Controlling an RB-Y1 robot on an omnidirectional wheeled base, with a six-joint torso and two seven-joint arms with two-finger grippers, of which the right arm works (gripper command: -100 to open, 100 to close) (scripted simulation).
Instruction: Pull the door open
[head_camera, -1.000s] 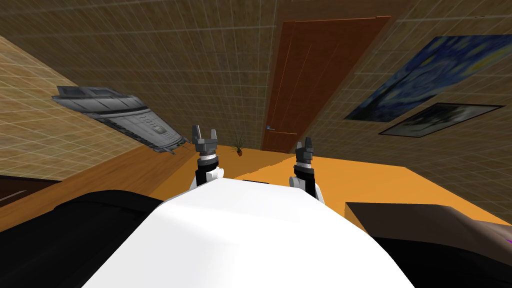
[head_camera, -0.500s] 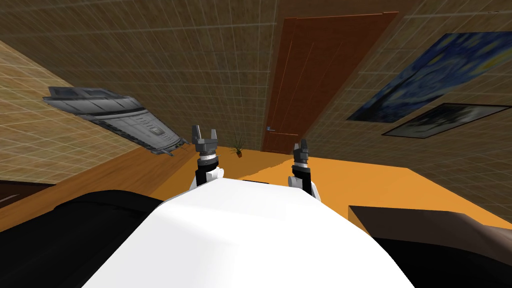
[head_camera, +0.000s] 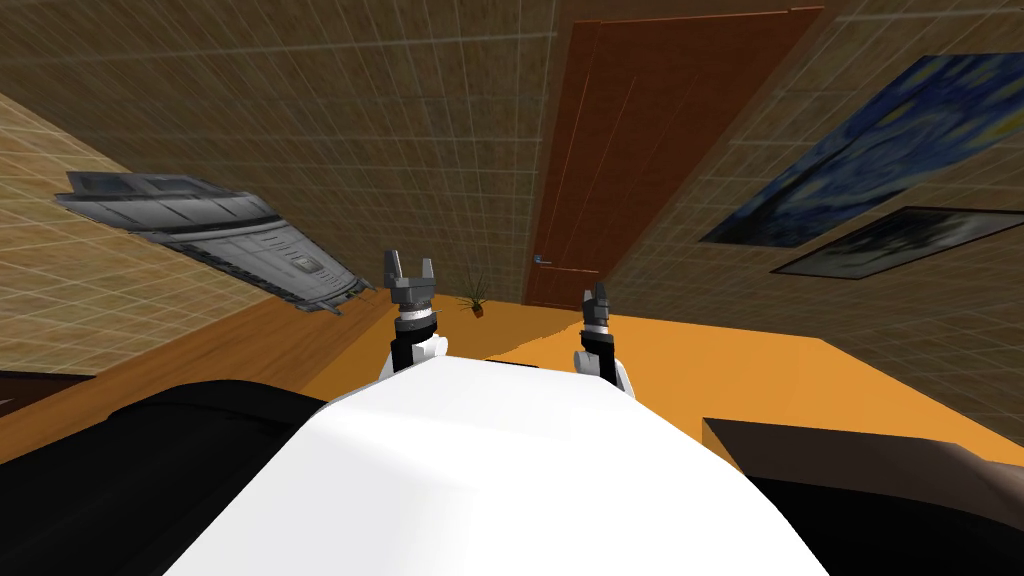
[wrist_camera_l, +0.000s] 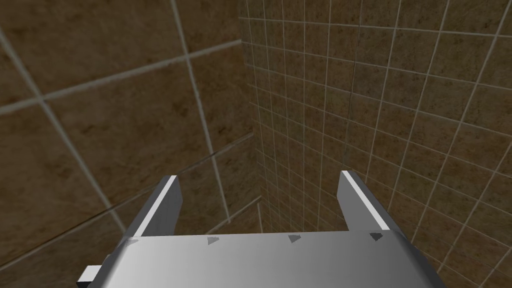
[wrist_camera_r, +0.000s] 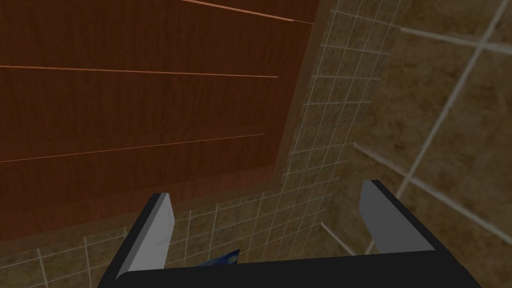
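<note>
1. The brown wooden door is set in the far tiled wall and appears closed. Its small lever handle sits on the left edge. Both are well apart from the robot, across the orange floor. The approach is judged unfinished, so a grasp attempted from here would close on air.
2. The right gripper is held forward with its fingers apart and nothing between them. A corner of the door panel and its frame are faced, not the handle. Unless the aim is corrected, the flat panel could be struck instead of the lever being caught.
3. The left gripper is raised to the left, likewise spread and empty. Because the door must be drawn toward the robot, this idle arm could be hit by the swinging leaf if the base is parked too near.
4. A potted plant stands on the floor just left of the door, on the handle side. It could be knocked during the approach.
5. Dark furniture lies near on the right and could be clipped when the base is backed away.
6. The lever looks thin, so slipping is likely if only its tip is gripped.
</note>
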